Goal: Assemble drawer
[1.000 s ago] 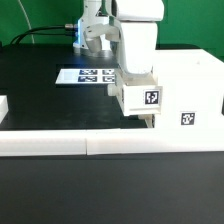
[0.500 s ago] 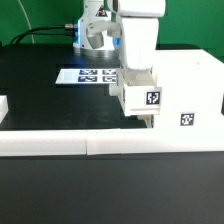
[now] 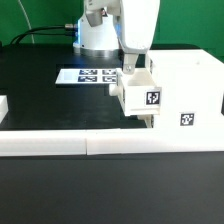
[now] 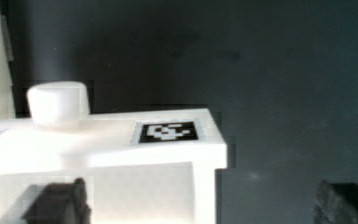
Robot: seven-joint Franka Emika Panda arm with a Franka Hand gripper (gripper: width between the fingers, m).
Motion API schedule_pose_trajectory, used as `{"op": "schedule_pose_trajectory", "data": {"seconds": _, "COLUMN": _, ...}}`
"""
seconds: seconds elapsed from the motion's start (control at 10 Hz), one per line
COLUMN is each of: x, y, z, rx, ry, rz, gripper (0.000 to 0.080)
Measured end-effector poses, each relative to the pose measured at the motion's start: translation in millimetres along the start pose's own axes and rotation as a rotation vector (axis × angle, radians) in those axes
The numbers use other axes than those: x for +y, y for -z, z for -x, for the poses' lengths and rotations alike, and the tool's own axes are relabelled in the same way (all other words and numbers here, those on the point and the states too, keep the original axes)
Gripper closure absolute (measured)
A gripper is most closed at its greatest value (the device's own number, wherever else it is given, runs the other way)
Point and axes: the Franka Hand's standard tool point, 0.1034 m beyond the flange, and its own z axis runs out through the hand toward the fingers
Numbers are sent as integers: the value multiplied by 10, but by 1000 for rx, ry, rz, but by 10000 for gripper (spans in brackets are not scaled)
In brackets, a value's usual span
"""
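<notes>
The drawer's tall white housing stands at the exterior view's right, with a tag on its front. A small white tray with a tag sticks out of the housing's left side. In the wrist view the tray's tagged top and a white round knob show below the gripper. My gripper hangs just above the tray, open and empty. In the wrist view my gripper has its dark fingertips spread wide. A second white part lies at the exterior view's left edge.
The long low white border wall runs across the front of the black table. The marker board lies flat behind the tray. The robot's base stands at the back.
My gripper has risen off the tray and now hangs higher above it. The tray stays in the housing.
</notes>
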Motion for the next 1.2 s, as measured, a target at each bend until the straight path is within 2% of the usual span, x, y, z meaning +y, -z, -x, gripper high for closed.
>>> {"op": "schedule_pose_trajectory", "data": {"seconds": 0.2, "x": -41, "y": -21, "z": 171, "rx": -2, "ry": 9, "rz": -4, "gripper": 152}}
{"op": "schedule_pose_trajectory", "data": {"seconds": 0.5, "x": -164, "y": -203, "z": 495, "rx": 2, "ry": 30, "rz": -29, "gripper": 150}}
{"op": "schedule_pose_trajectory", "data": {"seconds": 1.0, "x": -157, "y": -197, "z": 468, "rx": 3, "ry": 20, "rz": -28, "gripper": 150}}
{"op": "schedule_pose_trajectory", "data": {"seconds": 1.2, "x": -164, "y": -203, "z": 532, "rx": 10, "ry": 23, "rz": -30, "gripper": 150}}
